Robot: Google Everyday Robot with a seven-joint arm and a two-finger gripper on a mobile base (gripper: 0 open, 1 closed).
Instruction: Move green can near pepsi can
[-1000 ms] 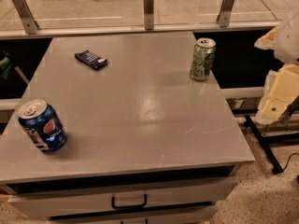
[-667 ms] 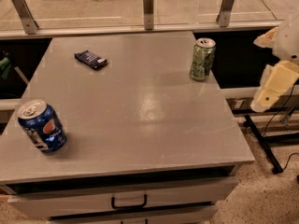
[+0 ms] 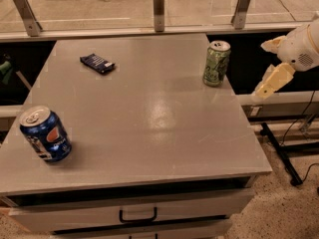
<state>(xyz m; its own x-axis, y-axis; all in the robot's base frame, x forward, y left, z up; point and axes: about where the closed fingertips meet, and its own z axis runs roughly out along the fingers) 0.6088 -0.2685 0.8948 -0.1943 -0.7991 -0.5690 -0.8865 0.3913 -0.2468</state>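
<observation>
Gripper [image 3: 272,76] right of table [image 3: 149,118], open; green can [image 3: 216,63] sits near the edge, so a sideways nudge risks toppling it, well apart from pepsi can [image 3: 45,134].

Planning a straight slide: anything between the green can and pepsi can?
Nothing visible: bare table between green can and pepsi can; the packet lies off that line. The gripper hangs right of the table.
</observation>
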